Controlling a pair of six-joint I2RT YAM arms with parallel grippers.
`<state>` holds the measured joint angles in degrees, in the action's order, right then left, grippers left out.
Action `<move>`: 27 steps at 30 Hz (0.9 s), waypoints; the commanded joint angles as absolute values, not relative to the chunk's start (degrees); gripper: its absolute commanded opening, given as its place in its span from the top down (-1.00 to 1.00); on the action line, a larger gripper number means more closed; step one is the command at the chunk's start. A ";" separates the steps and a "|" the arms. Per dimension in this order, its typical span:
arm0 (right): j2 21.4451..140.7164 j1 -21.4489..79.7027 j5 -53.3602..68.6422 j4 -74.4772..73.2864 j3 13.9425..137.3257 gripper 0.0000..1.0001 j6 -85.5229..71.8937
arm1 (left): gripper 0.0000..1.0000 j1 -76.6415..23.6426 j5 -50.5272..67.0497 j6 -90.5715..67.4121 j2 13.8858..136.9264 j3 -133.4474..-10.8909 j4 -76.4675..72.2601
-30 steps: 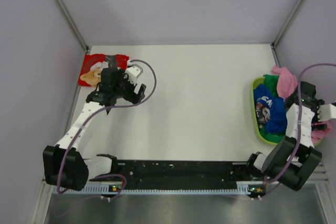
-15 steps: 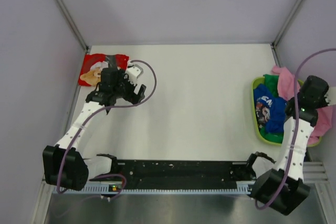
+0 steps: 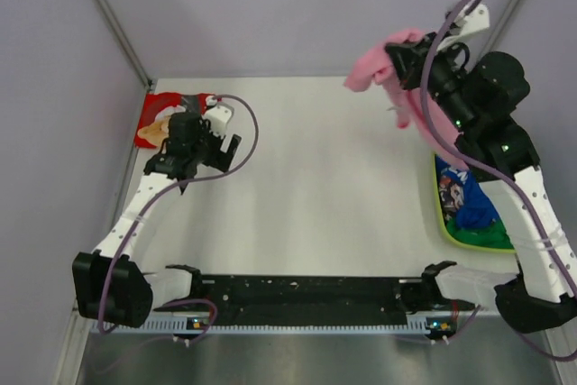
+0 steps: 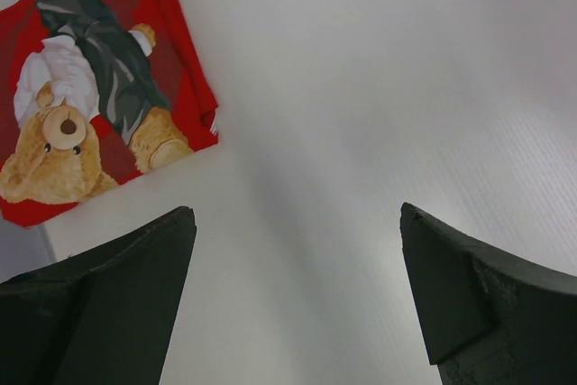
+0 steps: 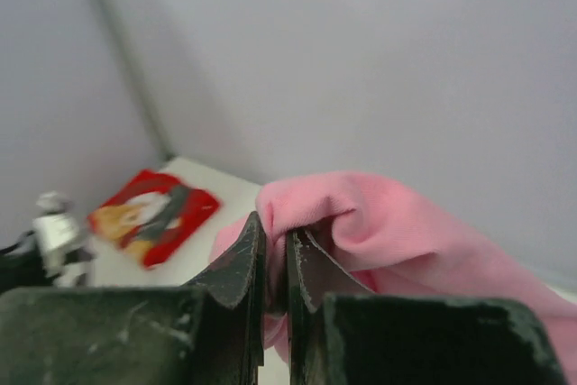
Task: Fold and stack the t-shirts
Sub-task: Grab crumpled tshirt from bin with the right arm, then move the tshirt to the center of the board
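T-shirts lie at both ends of the table, and one hangs in the air. At the far left corner the red shirt lies folded flat, with its teddy-bear print facing up. The left gripper hovers over bare tabletop just beside the shirt's near edge. Its fingers are spread wide with nothing between them, and it does not touch the cloth.

Toward the right, the pink shirt is held high above the far part of the table, bunched and drooping from the right gripper. The right wrist view shows that gripper's fingers pressed nearly together with a fold of pink cloth pinched between them.

Below the raised right arm, at the table's right edge, sits a yellow-green tray. The blue shirt with white lettering lies crumpled in it. The green shirt shows along the near side of the tray, partly under the blue one.
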<state>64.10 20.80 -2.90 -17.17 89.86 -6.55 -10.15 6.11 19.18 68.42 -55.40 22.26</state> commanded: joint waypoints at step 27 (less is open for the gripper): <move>112.51 20.21 -1.70 -30.16 105.06 -0.58 -3.18 | -0.95 4.75 18.64 29.62 65.39 -54.58 31.72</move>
<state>114.63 19.55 0.60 -25.12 100.68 -5.50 4.71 17.54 27.22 65.04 -55.48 28.75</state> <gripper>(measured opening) 0.580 0.982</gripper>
